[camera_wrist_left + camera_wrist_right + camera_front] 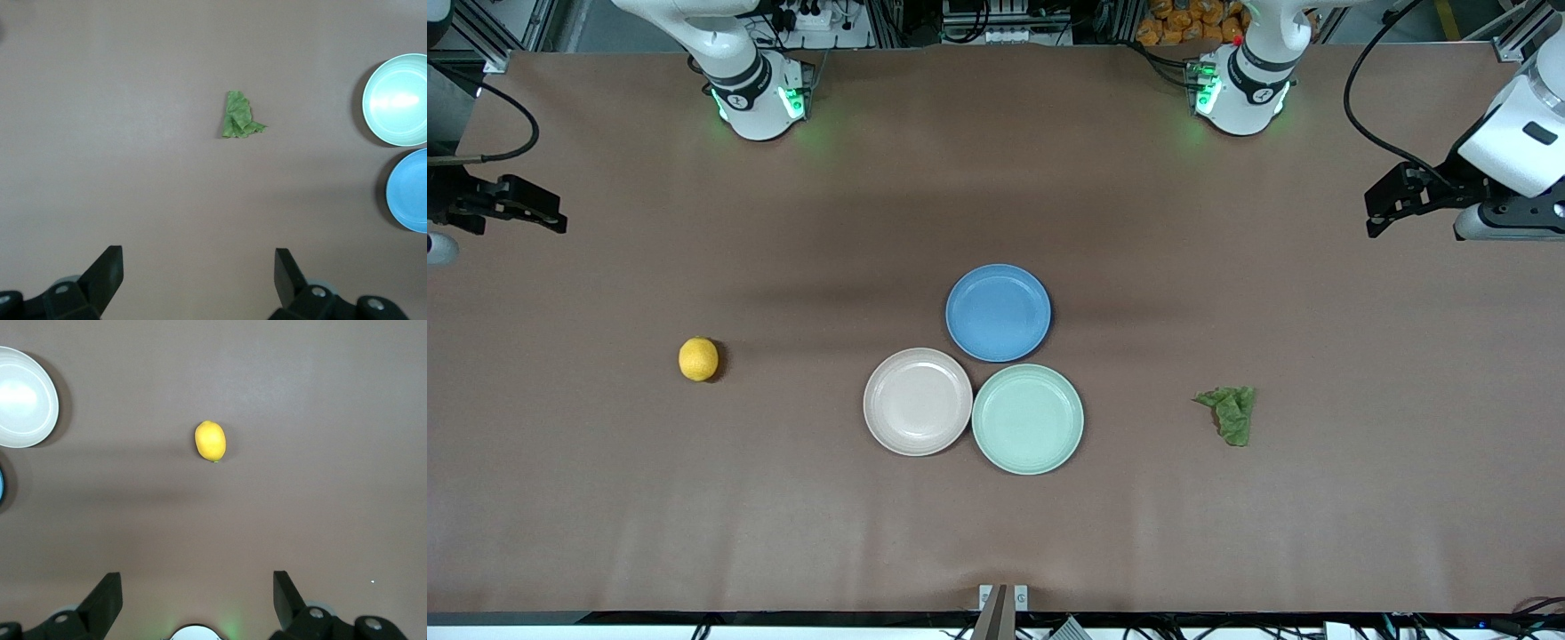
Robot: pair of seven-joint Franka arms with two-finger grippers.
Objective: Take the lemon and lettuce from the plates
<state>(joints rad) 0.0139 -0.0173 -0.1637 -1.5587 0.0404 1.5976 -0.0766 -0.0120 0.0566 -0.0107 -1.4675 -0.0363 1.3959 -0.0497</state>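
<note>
Lemon, small, yellow, firm and roll-prone, wants a mid-body pinch; wrinkly green lettuce leaf, limp, wants its bunched middle; left tool and right tool gape empty.

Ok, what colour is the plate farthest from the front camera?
Blue plate, clearest in the front view.

Brown table has three plates bunched mid-table: blue, white, green. Lemon and lettuce sit right on the table, off toward either end.
</note>
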